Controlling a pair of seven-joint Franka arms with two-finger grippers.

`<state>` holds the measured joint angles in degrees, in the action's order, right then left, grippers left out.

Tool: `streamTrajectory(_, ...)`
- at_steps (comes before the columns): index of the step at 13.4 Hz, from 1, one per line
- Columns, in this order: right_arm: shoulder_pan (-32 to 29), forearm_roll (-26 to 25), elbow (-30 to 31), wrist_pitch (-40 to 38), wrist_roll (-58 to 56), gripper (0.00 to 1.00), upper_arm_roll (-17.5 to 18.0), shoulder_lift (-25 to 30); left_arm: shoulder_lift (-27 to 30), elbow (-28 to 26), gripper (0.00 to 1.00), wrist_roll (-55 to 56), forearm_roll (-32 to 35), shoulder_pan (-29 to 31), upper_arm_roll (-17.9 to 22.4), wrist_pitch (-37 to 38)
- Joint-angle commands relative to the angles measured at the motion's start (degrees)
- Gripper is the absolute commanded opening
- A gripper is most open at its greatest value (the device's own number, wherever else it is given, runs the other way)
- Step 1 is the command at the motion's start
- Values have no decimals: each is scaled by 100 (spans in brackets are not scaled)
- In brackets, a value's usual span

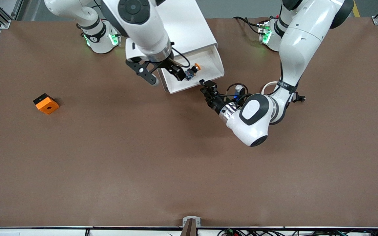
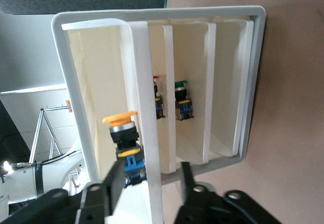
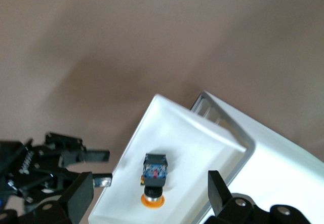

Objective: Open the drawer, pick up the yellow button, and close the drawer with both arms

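The drawer point(image 1: 194, 73) stood pulled out of the white cabinet point(image 1: 184, 26), and the button point(image 1: 193, 70) lay inside it — orange-yellow cap on a dark body, resting on the drawer's white floor.

The right pincer point(image 1: 166, 74) hung over the open drawer with its fingers spread wide; in the right wrist view the button point(image 3: 153, 179) sat between the two black fingertips point(image 3: 221, 189), touched by neither. The pincer gripped nothing.

The left pincer point(image 1: 205, 86) was at the drawer's cream slat front point(image 2: 152, 112), its fingers parted, both outside the drawer. Whether the pads pressed the slat could not be told.

Through the slats the left wrist view showed two more buttons, a red-capped one point(image 2: 157, 100) and a green-capped one point(image 2: 182, 102).

An orange block point(image 1: 46, 103) with a centre hole lay on the brown table point(image 1: 189, 170), well apart from both pincers, toward the right arm's end.
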<state>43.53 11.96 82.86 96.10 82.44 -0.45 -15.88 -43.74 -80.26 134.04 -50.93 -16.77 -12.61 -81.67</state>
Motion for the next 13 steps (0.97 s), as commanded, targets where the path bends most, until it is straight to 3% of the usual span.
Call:
streamTrajectory(1,269,-27,-182,49,167,100,-60,-239,-38,404,100,-158,179,130,-13,46)
streamTrajectory(5,603,-149,-60,172,246,100,-60,-468,-3,941,100,-238,1452,235,-40,46)
streamTrajectory(10,824,-291,336,225,237,100,-60,-486,76,959,100,-1983,1937,1043,-31,19)
streamTrajectory(13,833,-265,564,321,281,100,-60,-530,76,1109,100,-2662,2551,1167,144,-68)
